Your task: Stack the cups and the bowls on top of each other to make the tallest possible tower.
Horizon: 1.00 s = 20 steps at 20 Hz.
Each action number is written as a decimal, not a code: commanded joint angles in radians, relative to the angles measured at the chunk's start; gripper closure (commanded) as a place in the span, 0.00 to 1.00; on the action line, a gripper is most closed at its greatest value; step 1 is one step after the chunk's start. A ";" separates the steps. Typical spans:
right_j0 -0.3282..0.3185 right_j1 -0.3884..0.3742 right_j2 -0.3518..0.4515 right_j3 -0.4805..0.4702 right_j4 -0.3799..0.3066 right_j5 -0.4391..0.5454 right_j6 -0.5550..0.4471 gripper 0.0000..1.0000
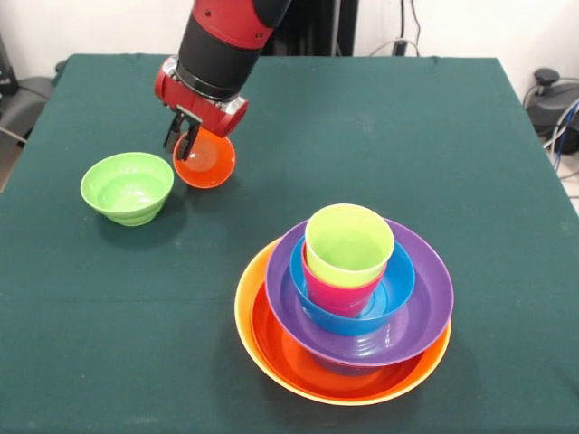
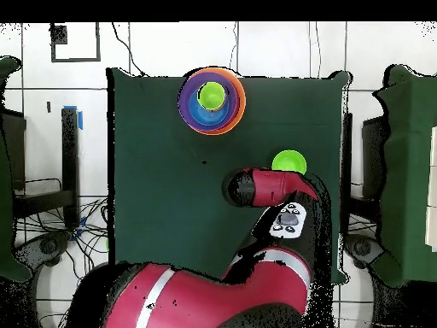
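My gripper (image 1: pixel 181 140) is at the far left of the table, shut on the rim of the orange cup (image 1: pixel 208 161). The cup is tilted on its side with its opening facing the camera. The small green bowl (image 1: pixel 127 187) stands upright to its left, apart from it; it also shows in the overhead view (image 2: pixel 288 161). The tower (image 1: pixel 344 307) stands near the front: yellow-orange bowl (image 1: pixel 246 325) as base, then red-orange bowl (image 1: pixel 289 357), purple bowl (image 1: pixel 425 298), a blue bowl (image 1: pixel 398 282), the pinkish red cup (image 1: pixel 339 294) and the lime green cup (image 1: pixel 348 242) on top. The big pink bowl is out of view.
The green table (image 1: pixel 407 136) reaches the picture's edges at left and right. In the overhead view the arm (image 2: pixel 265 188) covers the gripper and the orange cup, and the tower (image 2: pixel 212 100) stands at the table's far edge from the robot's base.
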 commanded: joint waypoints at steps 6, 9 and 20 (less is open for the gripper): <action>-0.044 -0.043 0.266 0.152 0.007 -0.178 0.082 1.00; -0.059 -0.057 0.285 0.174 0.003 -0.193 0.080 1.00; -0.095 -0.067 0.318 0.205 -0.042 -0.318 0.076 1.00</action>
